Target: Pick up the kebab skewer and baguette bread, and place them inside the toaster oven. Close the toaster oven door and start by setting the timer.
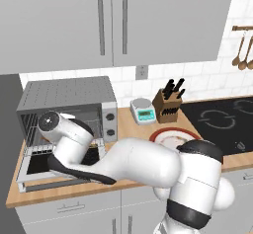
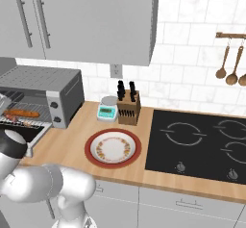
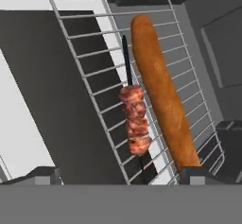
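The gripper (image 3: 120, 173) hangs with its jaws spread wide and nothing between them, just above the wire rack (image 3: 85, 67) of the toaster oven (image 1: 74, 99). On that rack the kebab skewer (image 3: 134, 119) and the baguette (image 3: 163, 93) lie side by side, close together. The oven door (image 1: 44, 171) is down and open; the red plate (image 2: 113, 148) sits on the counter (image 2: 72, 140).

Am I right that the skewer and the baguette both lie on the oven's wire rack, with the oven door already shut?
Not quite. The kebab skewer and baguette bread do lie side by side on the wire rack, as the hand view shows, but the toaster oven door is still folded down open; the left base view shows it.
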Motion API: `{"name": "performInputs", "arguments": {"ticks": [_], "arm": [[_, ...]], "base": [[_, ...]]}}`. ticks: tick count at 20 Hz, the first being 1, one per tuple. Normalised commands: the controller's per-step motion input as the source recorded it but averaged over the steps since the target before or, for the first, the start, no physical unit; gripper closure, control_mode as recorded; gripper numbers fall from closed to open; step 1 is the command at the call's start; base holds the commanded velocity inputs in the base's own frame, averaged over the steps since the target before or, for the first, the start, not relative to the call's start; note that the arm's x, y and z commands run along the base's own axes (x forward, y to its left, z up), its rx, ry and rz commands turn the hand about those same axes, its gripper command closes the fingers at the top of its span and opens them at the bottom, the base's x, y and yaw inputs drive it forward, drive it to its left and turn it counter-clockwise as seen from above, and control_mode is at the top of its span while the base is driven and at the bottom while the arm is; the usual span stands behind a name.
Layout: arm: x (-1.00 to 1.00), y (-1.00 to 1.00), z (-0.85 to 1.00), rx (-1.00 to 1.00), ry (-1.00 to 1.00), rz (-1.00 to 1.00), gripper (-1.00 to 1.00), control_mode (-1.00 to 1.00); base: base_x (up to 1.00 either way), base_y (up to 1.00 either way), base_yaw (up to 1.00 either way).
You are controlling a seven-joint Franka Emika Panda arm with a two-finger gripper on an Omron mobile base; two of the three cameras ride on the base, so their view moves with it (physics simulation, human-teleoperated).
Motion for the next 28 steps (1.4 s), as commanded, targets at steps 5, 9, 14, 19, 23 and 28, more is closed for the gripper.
{"name": "performInputs", "arguments": {"ticks": [5, 9, 14, 19, 23, 28], "arm": [[-0.91, -0.13, 0.07, 0.22, 0.15, -0.61, -1.0, -1.0], [-0.52, -0.2, 0.0, 0.26, 0.21, -0.67, -1.0, -1.0], [0.29, -0.08, 0.0, 0.22, 0.12, -0.49, -1.0, -1.0], [0.1, 0.0, -0.35, 0.15, 0.05, -0.44, -1.0, -1.0], [0.1, 0.04, -0.36, 0.11, -0.01, -0.35, -1.0, -1.0], [0.22, 0.02, -0.12, 0.08, -0.02, -0.28, -1.0, -1.0]], "base": [[0.0, 0.0, 0.0], [0.0, 0.0, 0.0], [0.0, 0.0, 0.0], [0.0, 0.0, 0.0], [0.0, 0.0, 0.0], [0.0, 0.0, 0.0]]}}
